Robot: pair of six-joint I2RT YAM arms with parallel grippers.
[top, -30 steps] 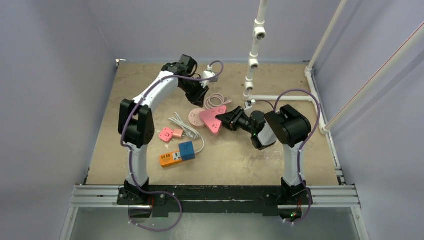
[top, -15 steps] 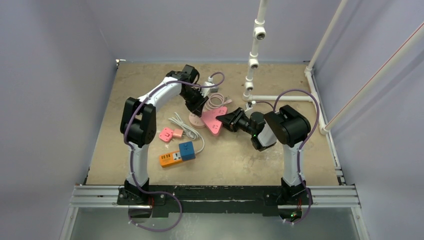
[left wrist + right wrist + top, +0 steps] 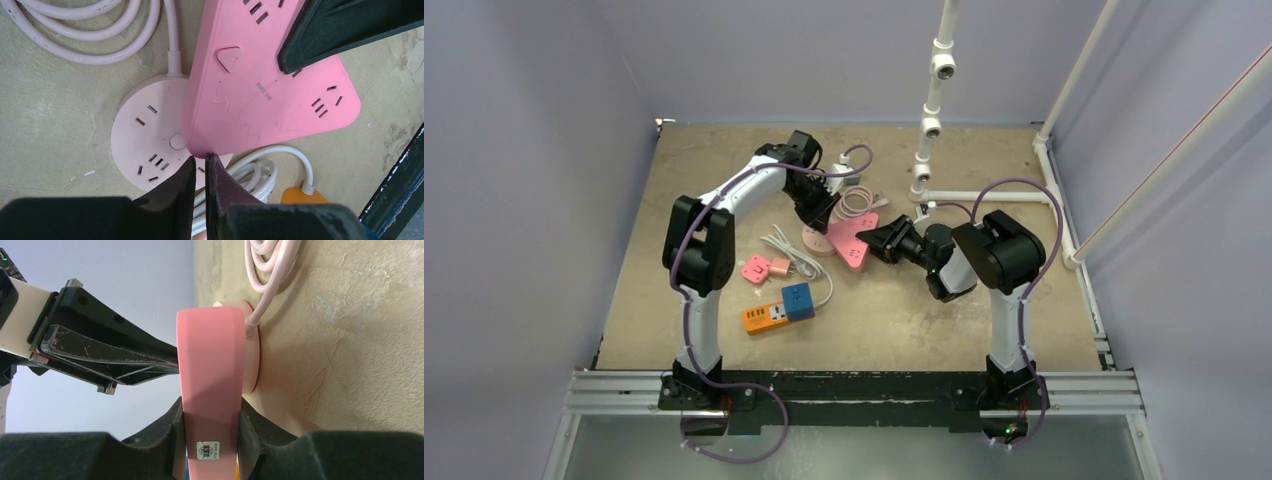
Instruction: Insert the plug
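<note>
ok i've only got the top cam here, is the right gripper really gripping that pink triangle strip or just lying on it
observer: Gripping it. In the right wrist view the right gripper is clamped across the top and bottom faces of the pink triangular strip.
operator: and is the left one carrying a plug
observer: No plug shows. In the left wrist view the left gripper is shut, its tips at the triangle's near corner.
operator: whats under that corner
observer: The round pale pink strip. The triangle overlaps its right side, while the centre button and left sockets are uncovered.
</note>
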